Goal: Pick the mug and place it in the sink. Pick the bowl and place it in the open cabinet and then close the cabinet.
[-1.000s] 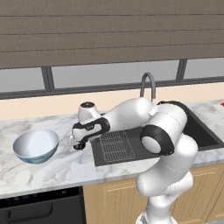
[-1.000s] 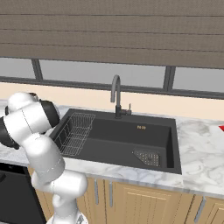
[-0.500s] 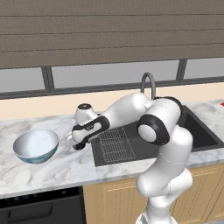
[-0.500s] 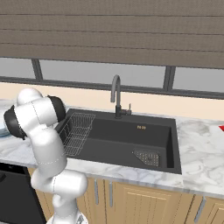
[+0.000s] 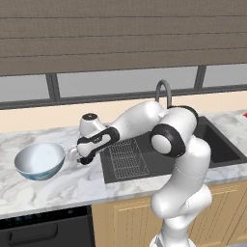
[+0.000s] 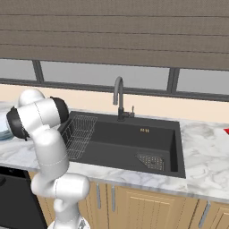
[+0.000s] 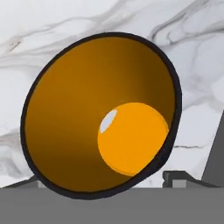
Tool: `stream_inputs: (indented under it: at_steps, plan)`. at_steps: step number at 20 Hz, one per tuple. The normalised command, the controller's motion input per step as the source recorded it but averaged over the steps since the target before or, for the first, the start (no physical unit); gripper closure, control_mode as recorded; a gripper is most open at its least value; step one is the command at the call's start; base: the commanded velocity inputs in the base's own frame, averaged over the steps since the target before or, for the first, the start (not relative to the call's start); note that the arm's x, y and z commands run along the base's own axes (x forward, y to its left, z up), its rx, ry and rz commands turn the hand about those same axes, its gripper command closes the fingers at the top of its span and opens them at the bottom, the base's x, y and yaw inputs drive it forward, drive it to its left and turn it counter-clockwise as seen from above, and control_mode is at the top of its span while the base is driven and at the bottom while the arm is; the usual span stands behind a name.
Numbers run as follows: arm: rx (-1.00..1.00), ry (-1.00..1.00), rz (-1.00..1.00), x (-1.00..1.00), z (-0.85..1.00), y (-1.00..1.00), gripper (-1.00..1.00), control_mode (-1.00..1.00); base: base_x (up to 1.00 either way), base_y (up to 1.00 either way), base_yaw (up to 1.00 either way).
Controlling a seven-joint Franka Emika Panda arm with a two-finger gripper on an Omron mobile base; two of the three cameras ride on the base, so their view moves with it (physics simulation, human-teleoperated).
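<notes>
The gripper (image 5: 73,155) is down at the counter (image 5: 62,185) between the bowl (image 5: 39,160) and the sink (image 6: 129,144), its jaws spread wide around the mug (image 7: 103,114), not yet clamped. The mug's orange inside holds nothing; the bowl and sink basin look bare too.

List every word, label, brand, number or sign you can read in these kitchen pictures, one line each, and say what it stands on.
None can be read.
The mug, bowl, sink and marble counter carry no lettering.
Small gold marks on the sink's back wall are too small to read.
A red thing at the counter's right edge is cut off by the picture; no text can be made out on it.
</notes>
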Motion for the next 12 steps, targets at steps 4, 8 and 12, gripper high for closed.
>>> stream_inputs:
  at_steps: [4, 8, 12]
  plan:
    - [0.06, -0.05, 0.0, 0.0, -0.29, -0.29, 1.0, -1.0, 0.0, 0.0, 0.0]
    - [0.09, -0.02, 0.0, 0.0, -0.35, -0.33, 1.0, -1.0, 0.0, 0.0, 0.0]
    - [0.17, 0.0, 0.0, 0.0, -0.48, -0.25, 1.0, -1.0, 0.0, 0.0, 0.0]
